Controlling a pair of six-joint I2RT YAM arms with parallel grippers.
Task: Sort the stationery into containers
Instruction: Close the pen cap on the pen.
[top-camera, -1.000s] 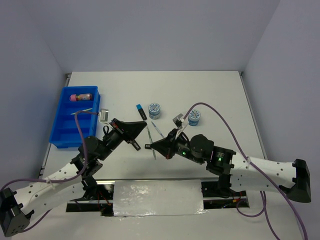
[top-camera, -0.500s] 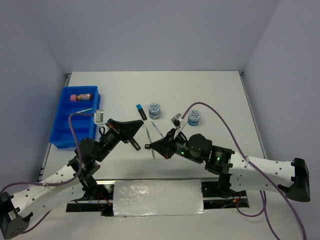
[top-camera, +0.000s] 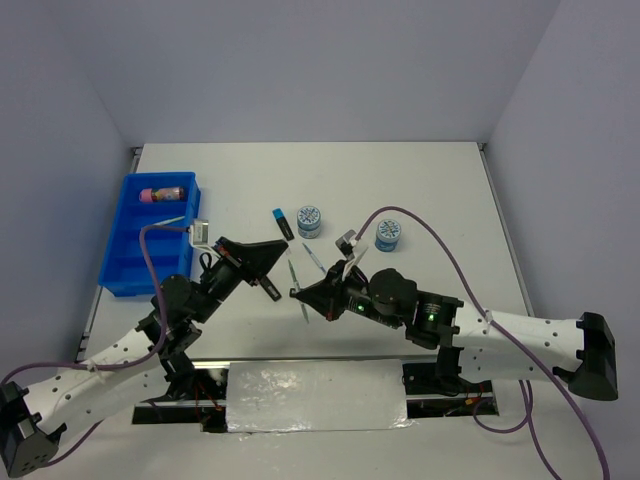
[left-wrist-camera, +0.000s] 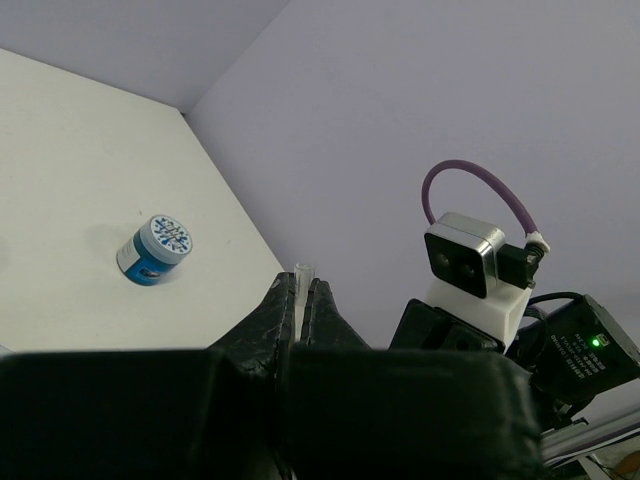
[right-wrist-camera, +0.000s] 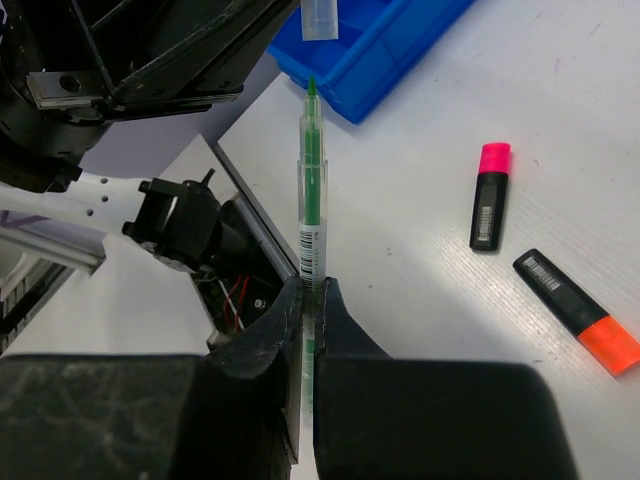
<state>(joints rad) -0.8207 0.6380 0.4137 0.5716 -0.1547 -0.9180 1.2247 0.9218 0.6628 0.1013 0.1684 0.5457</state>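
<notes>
A green pen (right-wrist-camera: 311, 215) is clamped in the right gripper (right-wrist-camera: 308, 292), its tip just short of a clear cap (right-wrist-camera: 316, 18) pinched in the left gripper (left-wrist-camera: 298, 290), above the white table (top-camera: 430, 180), with the blue tray (top-camera: 125, 255), a pink tube (top-camera: 162, 193) in it, set at the table's left side.

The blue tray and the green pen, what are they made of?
The blue tray looks like hard plastic: one even bright colour, smooth, slightly shiny moulded walls. The green pen seems to be clear plastic: its green inside shows through the see-through barrel, with what looks like a paper barcode label stuck on.
</notes>
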